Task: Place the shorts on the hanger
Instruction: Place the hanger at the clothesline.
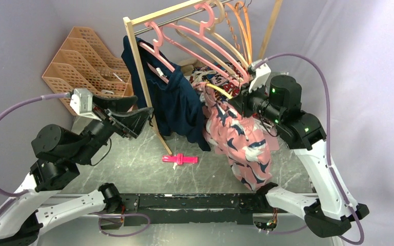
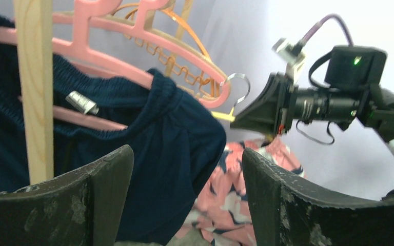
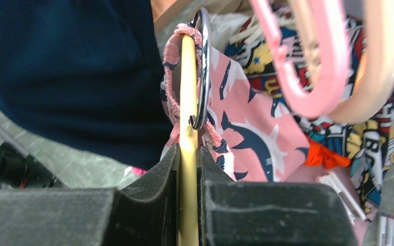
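The salmon-pink shorts (image 1: 243, 138) with navy and white blotches hang from the pale yellow hanger (image 1: 219, 89), held in the air right of the rack. My right gripper (image 1: 241, 97) is shut on the hanger. In the right wrist view the hanger (image 3: 188, 102) stands between the closed pads, its silver hook (image 3: 203, 66) above, and the shorts' waistband (image 3: 172, 77) loops over it. My left gripper (image 1: 146, 117) is open and empty, left of the navy garment. The left wrist view shows the shorts (image 2: 236, 200) between its fingers (image 2: 267, 189), farther off.
A wooden rack (image 1: 139, 66) carries a plain navy garment (image 1: 177, 102) on a pink hanger (image 1: 156, 56), plus pink, beige and orange hangers (image 1: 225, 36). Cartoon-print cloth (image 3: 379, 118) lies behind. A pink clip (image 1: 179, 159) lies on the table. A peach basket (image 1: 90, 56) stands far left.
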